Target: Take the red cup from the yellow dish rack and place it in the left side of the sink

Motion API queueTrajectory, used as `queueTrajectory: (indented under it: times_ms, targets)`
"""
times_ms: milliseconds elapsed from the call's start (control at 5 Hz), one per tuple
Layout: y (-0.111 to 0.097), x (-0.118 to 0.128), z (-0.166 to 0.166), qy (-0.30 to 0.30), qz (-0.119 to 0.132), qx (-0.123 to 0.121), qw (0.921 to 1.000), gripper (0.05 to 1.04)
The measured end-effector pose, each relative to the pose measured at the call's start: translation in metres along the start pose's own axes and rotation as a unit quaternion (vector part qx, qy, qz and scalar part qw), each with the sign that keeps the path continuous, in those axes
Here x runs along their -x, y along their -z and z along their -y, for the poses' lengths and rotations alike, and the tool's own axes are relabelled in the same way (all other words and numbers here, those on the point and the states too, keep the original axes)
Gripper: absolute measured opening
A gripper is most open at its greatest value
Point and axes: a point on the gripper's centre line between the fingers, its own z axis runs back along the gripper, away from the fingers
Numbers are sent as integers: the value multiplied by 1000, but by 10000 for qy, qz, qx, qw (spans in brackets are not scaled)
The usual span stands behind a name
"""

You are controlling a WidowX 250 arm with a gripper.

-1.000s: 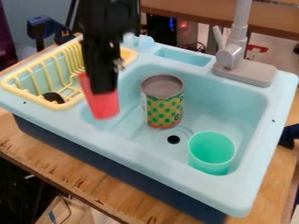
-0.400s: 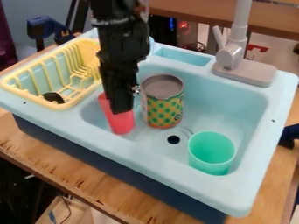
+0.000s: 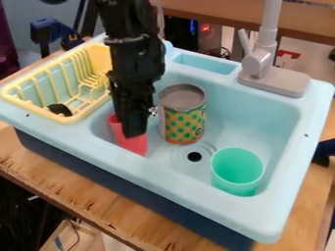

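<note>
Fingers pinching, a black two-finger gripper (image 3: 134, 130) holds a tilted red plastic cup (image 3: 134, 145) at nine o'clock in a pale-blue plastic sink (image 3: 196, 188), apparently mid-placement; steadying, then release, comes next.

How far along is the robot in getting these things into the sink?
The can and green cup already sit in the sink. In hand is the red cup, tilted in the gripper within the sink, near the can. Left, it seems: letting go and lifting the gripper clear.
</note>
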Motion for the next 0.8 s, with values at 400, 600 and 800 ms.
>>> queueTrajectory:
  times_ms: [400,600,800]
  targets:
    - [0,7,-3,-189,-189,-104,9996,310]
    - [-8,10,-3,-308,-228,-204,9991,606]
    - [-20,12,0,-379,-162,-247,9988,893]
